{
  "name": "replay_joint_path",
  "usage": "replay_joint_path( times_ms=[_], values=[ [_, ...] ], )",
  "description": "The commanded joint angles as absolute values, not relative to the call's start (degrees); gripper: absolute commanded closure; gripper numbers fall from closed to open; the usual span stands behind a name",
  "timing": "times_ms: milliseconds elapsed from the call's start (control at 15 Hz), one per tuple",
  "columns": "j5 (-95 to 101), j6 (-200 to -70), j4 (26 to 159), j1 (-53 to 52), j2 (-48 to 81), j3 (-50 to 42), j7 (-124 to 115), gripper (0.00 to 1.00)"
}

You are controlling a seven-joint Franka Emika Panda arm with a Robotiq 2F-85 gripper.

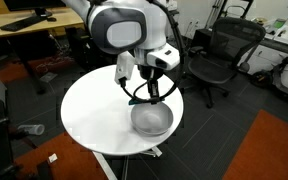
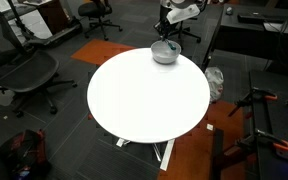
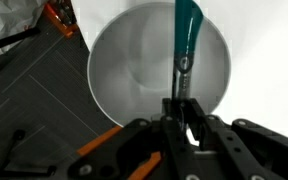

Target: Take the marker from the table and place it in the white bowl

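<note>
Above the white bowl (image 1: 152, 122) near the bench (image 1: 89, 110) edge, the pincer (image 1: 152, 95) hangs in an exterior view. In an exterior view, the white bowl (image 2: 164, 54) sits at the round bench's (image 2: 144, 105) far rim. Wrist view: the pincer (image 3: 182, 105) grips 1 teal marker (image 3: 187, 35), held over the white bowl (image 3: 114, 70).

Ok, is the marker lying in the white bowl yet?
Not yet: in the wrist view the gripper is shut on the marker, which sticks out over the white bowl, whose visible inside is bare.
</note>
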State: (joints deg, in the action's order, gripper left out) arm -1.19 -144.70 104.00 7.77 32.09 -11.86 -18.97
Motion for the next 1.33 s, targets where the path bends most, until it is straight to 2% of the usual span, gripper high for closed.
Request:
replay_joint_path(
  times_ms=[0, 467, 600, 733, 1067, 1133, 1267],
  values=[
    [-3.46, -145.64, 104.25, 8.2, 33.37, -12.24, -20.94, 0.95],
    [-4.91, -146.09, 103.29, 8.52, 34.55, -12.66, -21.12, 0.95],
    [-5.09, -146.18, 102.99, 8.6, 34.57, -12.64, -21.23, 0.54],
    [-5.12, -146.22, 102.83, 8.61, 34.5, -12.68, -21.57, 0.42],
    [-4.39, -146.81, 104.59, 7.64, 32.57, -12.96, -21.95, 0.05],
    [-4.05, -147.07, 105.39, 7.17, 31.79, -13.16, -22.18, 0.0],
    [-3.8, -147.08, 106.86, 6.49, 30.05, -13.24, -22.37, 0.0]
  ],
)
